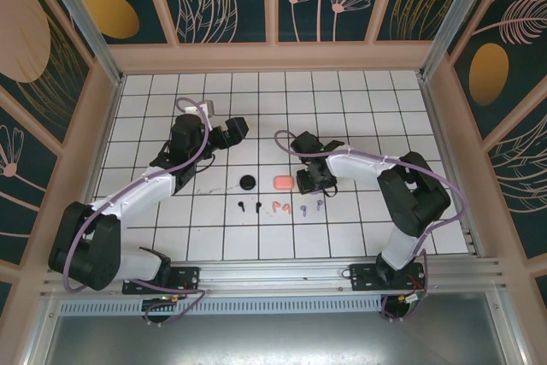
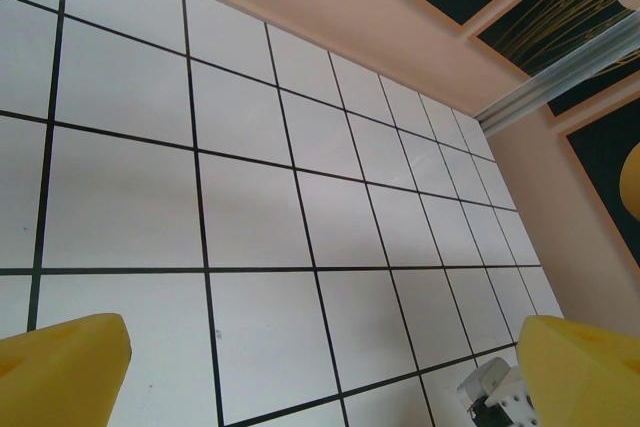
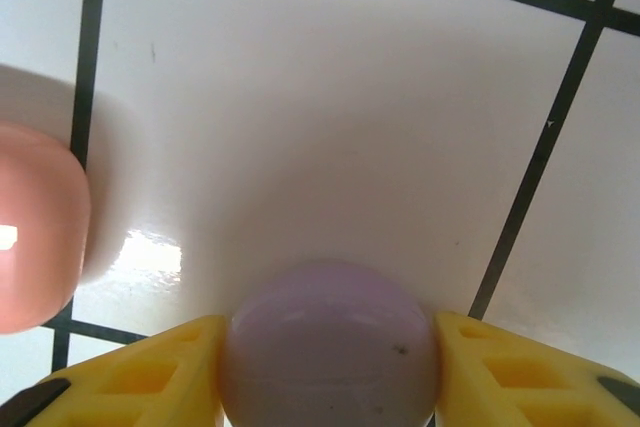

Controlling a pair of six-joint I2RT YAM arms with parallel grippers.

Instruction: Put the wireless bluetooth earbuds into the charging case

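**A:** Where's R at?

**B:** Your right gripper (image 1: 306,179) is down on the lavender case (image 3: 330,347); its yellow fingers (image 3: 150,372) sit against both sides of the shell, so it looks like a grip. On the wrist cam the coral case (image 3: 35,237) is just beside it to the left, not touching.

**A:** And L?

**B:** Your left gripper (image 1: 237,130) hangs with jaws wide and nothing between them; it's well apart from the work, over the far part of the table (image 1: 214,237).

**A:** Earbuds?

**B:** All six earbuds lie loose in a row on the tiles, nearer you than the cases: black pair (image 1: 242,207), coral pair (image 1: 276,206), lavender pair (image 1: 318,205); none is in a case. The black case (image 1: 248,181) stands left of the coral one.

**A:** So how do I do this step right?

**B:** My read is that the step is to secure the lavender case so it can be opened. The shell's round & glossy, so it'll prob squirt out if you squeeze off-centre; hold it at the widest part, pads level, moderate force. I can't tell where the lid seam or hinge faces — check before you lift. Don't sweep toward the coral case; it's near enough to get knocked. Lift little, if at all; you'll likely need L for the lid, so leave that side approachable.
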